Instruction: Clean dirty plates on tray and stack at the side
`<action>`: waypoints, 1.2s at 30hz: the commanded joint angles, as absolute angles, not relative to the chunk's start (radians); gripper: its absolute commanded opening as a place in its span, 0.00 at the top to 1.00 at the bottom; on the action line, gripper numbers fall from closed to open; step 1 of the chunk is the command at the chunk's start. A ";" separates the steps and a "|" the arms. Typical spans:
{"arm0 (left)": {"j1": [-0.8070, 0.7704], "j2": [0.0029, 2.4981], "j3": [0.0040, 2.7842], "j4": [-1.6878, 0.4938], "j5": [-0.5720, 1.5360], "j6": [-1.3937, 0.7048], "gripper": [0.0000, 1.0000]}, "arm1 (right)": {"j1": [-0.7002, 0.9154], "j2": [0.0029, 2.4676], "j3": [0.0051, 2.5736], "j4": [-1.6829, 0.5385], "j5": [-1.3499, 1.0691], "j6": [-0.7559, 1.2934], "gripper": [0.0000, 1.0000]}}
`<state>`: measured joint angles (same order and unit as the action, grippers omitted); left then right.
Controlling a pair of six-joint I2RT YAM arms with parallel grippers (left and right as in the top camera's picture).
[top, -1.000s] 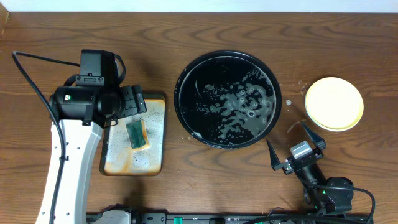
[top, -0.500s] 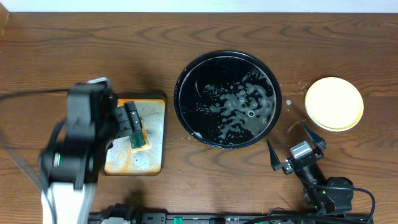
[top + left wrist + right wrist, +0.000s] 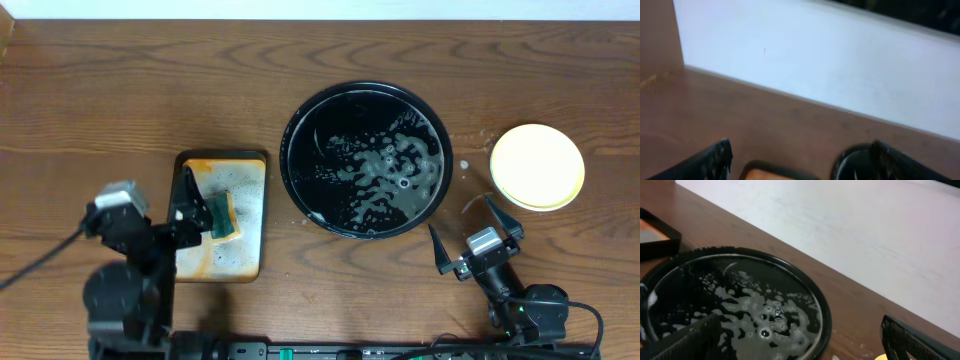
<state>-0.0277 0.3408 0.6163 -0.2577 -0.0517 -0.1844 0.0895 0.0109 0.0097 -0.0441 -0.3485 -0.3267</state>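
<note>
- The overhead view alone gives the whole layout. The tray (image 3: 296, 120), round, glossy and black, sits mid-surface with foamy water pooled across its bottom and no plate on it.
- The plates (image 3: 537, 166) sit as one round pile on the wooden surface (image 3: 300, 60) at 3 o'clock of the tray, apart from its rim. A pale yellow plate is on top, and from above the number beneath cannot be told.
- At 9 o'clock of the tray lies a rectangular rust-stained metal tray (image 3: 245, 190) holding a green sponge (image 3: 222, 216).
- The left hand (image 3: 196, 207) hangs over the 9 o'clock side of the metal tray, just beside the sponge. From above its fingers merge into one dark shape.
- The left wrist view settles this. The two fingers stand wide apart at the lower corners with nothing between them. Beyond them it shows the metal tray's far edge, a slice of the black tray, a wide stretch of the wooden surface and a white wall.
- The right hand (image 3: 460, 213) sits at 5 o'clock of the tray, between it and the plates, fingers spread and empty.
- The right wrist view shows what the overhead flattens: the tray's raised rim, the bubbles in the water and a corner of the metal tray at 10 o'clock.
</note>
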 commanded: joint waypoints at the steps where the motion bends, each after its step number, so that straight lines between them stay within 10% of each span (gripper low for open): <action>1: -0.023 0.241 0.501 -0.190 -0.036 -0.136 0.12 | 0.099 0.005 0.005 -0.044 -0.356 -0.337 0.01; 36: -0.035 0.003 0.004 -0.071 0.015 -0.142 0.12 | 0.099 0.005 0.005 -0.044 -0.356 -0.337 0.01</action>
<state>-0.0299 0.0109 0.0139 -0.0219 0.0242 -0.1524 0.0895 0.0109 0.0090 -0.0433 -0.3485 -0.3267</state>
